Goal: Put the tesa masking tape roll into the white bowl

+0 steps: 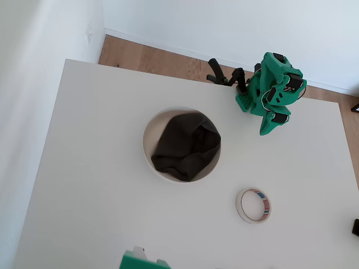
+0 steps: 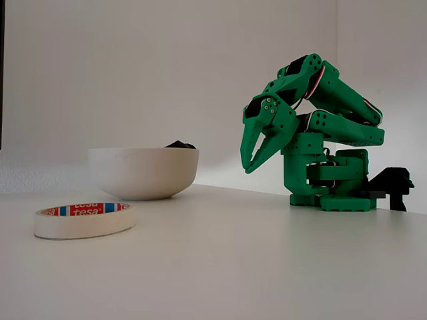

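Note:
The tesa masking tape roll (image 1: 253, 205) lies flat on the white table, cream with red and blue print on its core, and it sits at the near left in the fixed view (image 2: 83, 220). The white bowl (image 1: 147, 147) stands to its upper left in the overhead view, apart from it, with a dark crumpled cloth (image 1: 185, 147) filling it. In the fixed view the bowl (image 2: 143, 172) is behind the roll. My green gripper (image 1: 268, 129) is folded back near the arm's base, far from both. It hangs above the table, tips down and together (image 2: 247, 168), holding nothing.
A black clamp (image 1: 224, 75) holds the arm's base at the table's far edge. A green and white object (image 1: 140, 261) pokes in at the near edge. Wooden floor and white walls lie beyond the table.

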You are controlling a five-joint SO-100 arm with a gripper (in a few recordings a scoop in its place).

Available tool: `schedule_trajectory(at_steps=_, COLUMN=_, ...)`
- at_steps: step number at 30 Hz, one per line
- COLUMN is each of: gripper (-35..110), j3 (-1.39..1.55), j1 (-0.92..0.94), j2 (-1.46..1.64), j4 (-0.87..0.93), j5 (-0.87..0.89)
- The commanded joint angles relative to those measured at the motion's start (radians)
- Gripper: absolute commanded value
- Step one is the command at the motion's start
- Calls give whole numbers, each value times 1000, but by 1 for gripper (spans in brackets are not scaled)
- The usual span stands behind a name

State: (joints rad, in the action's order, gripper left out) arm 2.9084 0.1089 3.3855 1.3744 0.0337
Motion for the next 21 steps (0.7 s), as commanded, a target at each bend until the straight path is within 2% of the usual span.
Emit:
schedule_trajectory(at_steps=1, gripper=-8, j3=-25, j1=58, j2=3, j4=-34, j5=-20)
schedule_trajectory(at_steps=4, gripper=-8, j3=-69, j1=112, j2=-75, j4=-129, j5=-35)
schedule_trajectory(at_steps=11, gripper=-8, j3=-474, j1=170, j2=-721, j4=-310, j5=-17)
schedule_trajectory(at_steps=14, gripper=-8, j3=-657, j1=176, j2=-902, j4=-324, j5=0)
schedule_trajectory(at_steps=21, gripper=-8, j3=-1049, j1=107, j2=-1315, j4=-233, j5=-15)
